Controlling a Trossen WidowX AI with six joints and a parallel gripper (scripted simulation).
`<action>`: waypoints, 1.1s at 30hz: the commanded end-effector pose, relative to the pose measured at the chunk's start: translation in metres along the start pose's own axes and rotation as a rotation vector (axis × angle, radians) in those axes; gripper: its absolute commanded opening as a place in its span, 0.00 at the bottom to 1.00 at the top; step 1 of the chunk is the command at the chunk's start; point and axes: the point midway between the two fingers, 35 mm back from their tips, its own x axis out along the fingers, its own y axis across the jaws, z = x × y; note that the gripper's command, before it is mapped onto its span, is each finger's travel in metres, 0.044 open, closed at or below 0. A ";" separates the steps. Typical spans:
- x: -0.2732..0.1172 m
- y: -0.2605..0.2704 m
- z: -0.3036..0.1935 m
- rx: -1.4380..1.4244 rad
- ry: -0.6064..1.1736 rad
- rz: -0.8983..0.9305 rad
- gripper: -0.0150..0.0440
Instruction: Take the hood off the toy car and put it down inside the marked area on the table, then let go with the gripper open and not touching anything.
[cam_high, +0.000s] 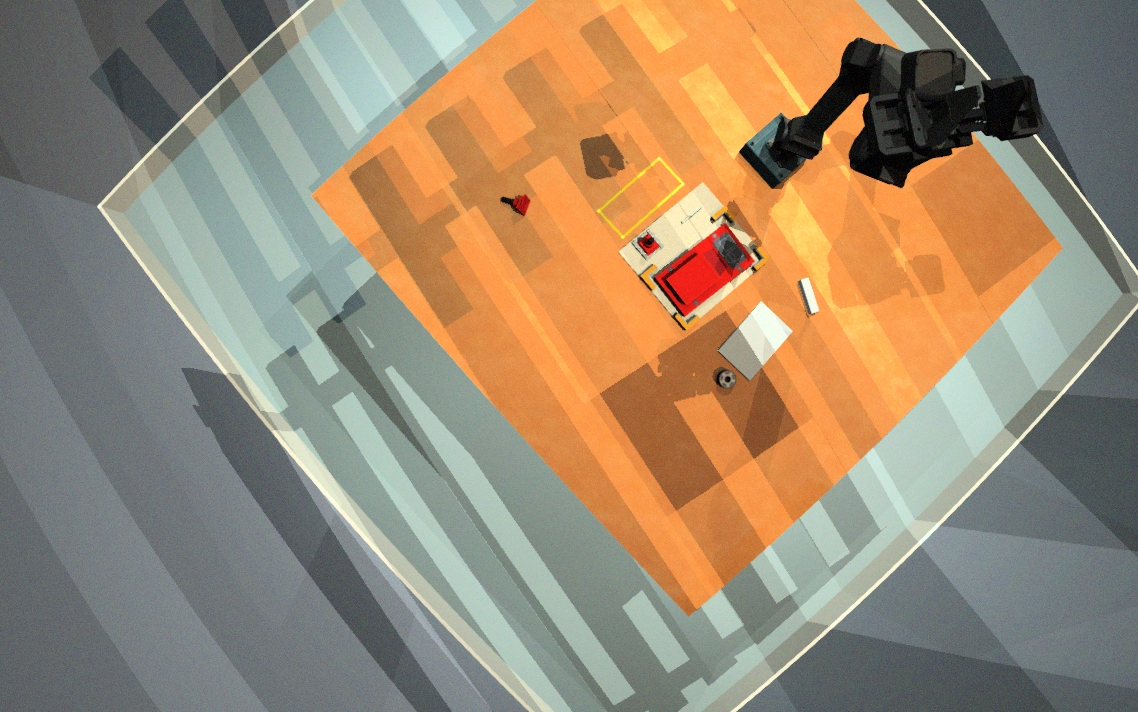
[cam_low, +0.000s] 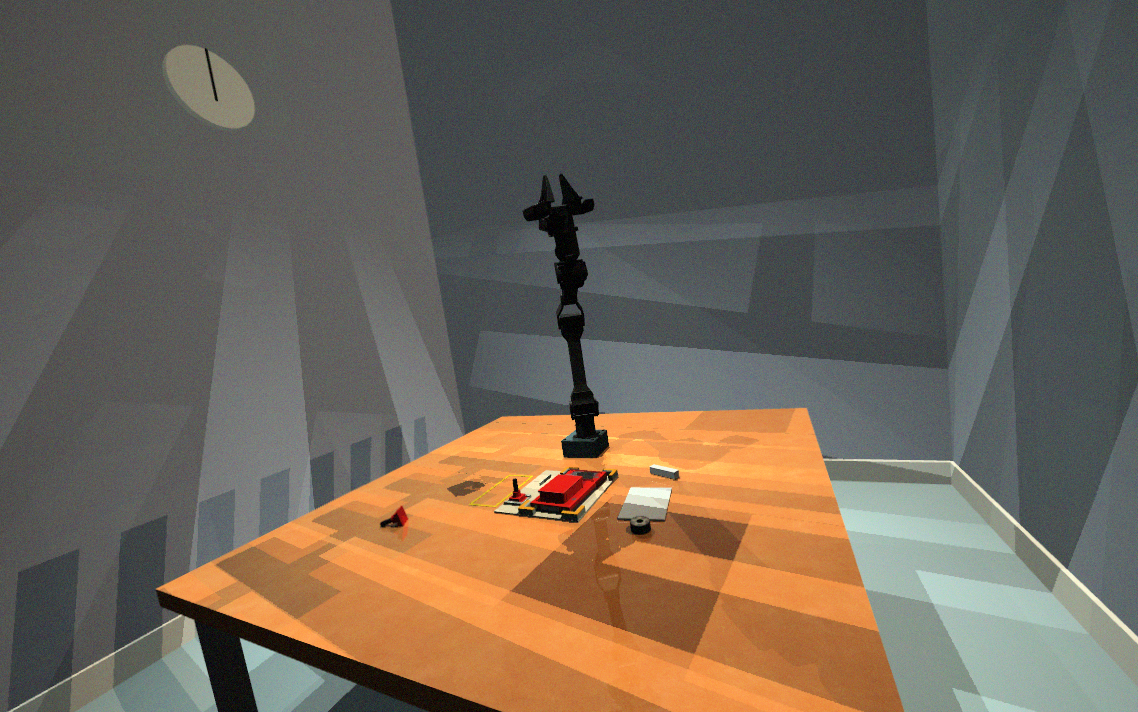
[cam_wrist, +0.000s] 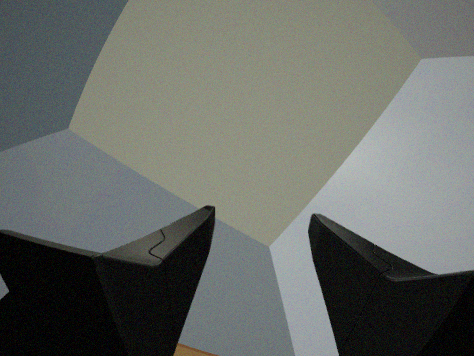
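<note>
The toy car is red, with a dark part toward one end, and stands on a pale base between orange corner pieces. A raised red block on its other end looks like the hood and sits on the car. The marked area is a yellow outline on the table beside the pale base, with nothing inside it. My gripper points up, high above the table and far from the car. Its fingers stand apart with nothing between them.
A red piece with a black stick stands on the pale base. A similar piece lies off to the left. A white plate, a dark wheel and a white bar lie beyond the car.
</note>
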 end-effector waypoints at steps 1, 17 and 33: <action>0.000 -0.001 -0.002 -0.002 0.006 -0.003 0.67; -0.102 -0.149 -0.161 -0.219 0.698 -0.395 1.00; -0.334 -0.254 -0.223 -0.308 1.500 -0.865 1.00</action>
